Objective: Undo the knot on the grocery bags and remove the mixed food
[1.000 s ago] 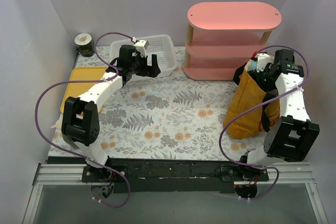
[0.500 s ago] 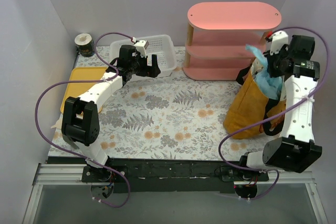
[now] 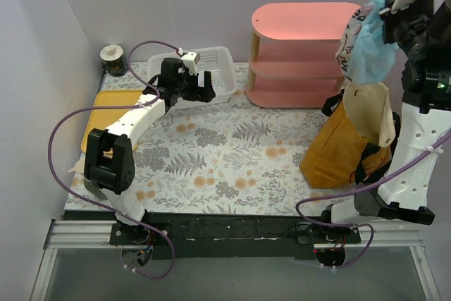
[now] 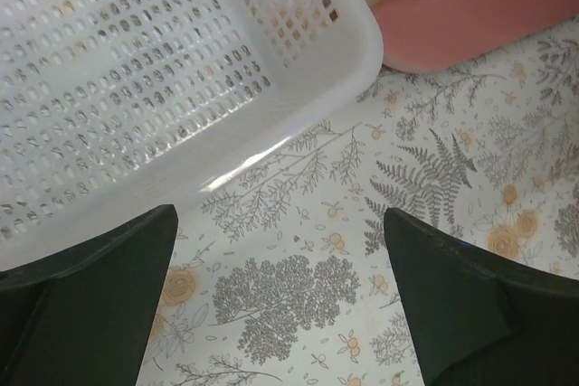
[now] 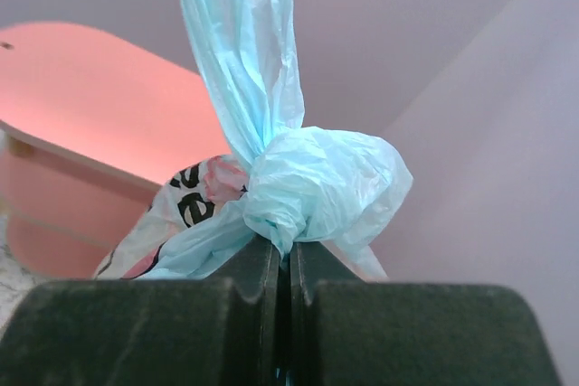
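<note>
The pale blue plastic bag (image 3: 368, 47) hangs high above the table at the right, still knotted (image 5: 312, 192). My right gripper (image 3: 384, 6) is shut on the plastic just below the knot (image 5: 288, 243). A printed packet (image 5: 194, 201) shows through the bag's side; the rest of the mixed food is hidden. Below it the mustard-brown tote (image 3: 338, 147) stands on the table with its cream lining (image 3: 370, 107) pulled up. My left gripper (image 3: 196, 88) hovers open over the floral cloth by the white basket (image 4: 163, 70), with nothing between its fingers (image 4: 452, 305).
A pink three-tier shelf (image 3: 303, 54) stands at the back right beside the tote. A yellow tray (image 3: 106, 107) lies at the left edge. A dark cup with a white rim (image 3: 113, 60) sits in the back left corner.
My right gripper closed on the blue bag's top and lifted it up out of the tote, dragging the cream lining upward. The left arm has not moved.
</note>
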Controlling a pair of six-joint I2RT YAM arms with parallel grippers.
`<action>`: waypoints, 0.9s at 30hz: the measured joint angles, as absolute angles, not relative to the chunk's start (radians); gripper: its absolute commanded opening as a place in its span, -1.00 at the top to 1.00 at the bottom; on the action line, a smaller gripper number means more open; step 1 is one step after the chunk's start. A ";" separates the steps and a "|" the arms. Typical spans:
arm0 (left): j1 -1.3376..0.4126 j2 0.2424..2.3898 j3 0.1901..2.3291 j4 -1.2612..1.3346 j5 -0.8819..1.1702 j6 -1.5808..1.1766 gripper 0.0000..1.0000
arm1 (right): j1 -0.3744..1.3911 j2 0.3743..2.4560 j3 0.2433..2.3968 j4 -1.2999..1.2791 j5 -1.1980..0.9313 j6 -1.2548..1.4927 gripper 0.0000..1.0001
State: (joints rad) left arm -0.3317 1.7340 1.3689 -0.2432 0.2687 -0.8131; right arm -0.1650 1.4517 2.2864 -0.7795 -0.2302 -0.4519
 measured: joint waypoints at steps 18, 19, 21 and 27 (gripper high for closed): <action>-0.204 1.591 1.411 -0.413 0.052 -0.785 -0.96 | 0.524 1.485 1.808 -0.421 -0.335 -0.477 0.97; -0.201 1.567 1.385 -0.413 0.043 -0.778 -0.96 | 0.535 1.485 1.754 -0.413 -0.349 -0.469 0.97; -0.202 1.535 1.349 -0.419 0.036 -0.765 -0.96 | 0.554 1.486 1.659 -0.416 -0.372 -0.459 0.97; -0.206 1.510 1.299 -0.422 0.041 -0.733 -0.96 | 0.624 1.549 1.529 -0.480 -0.428 -0.414 -0.09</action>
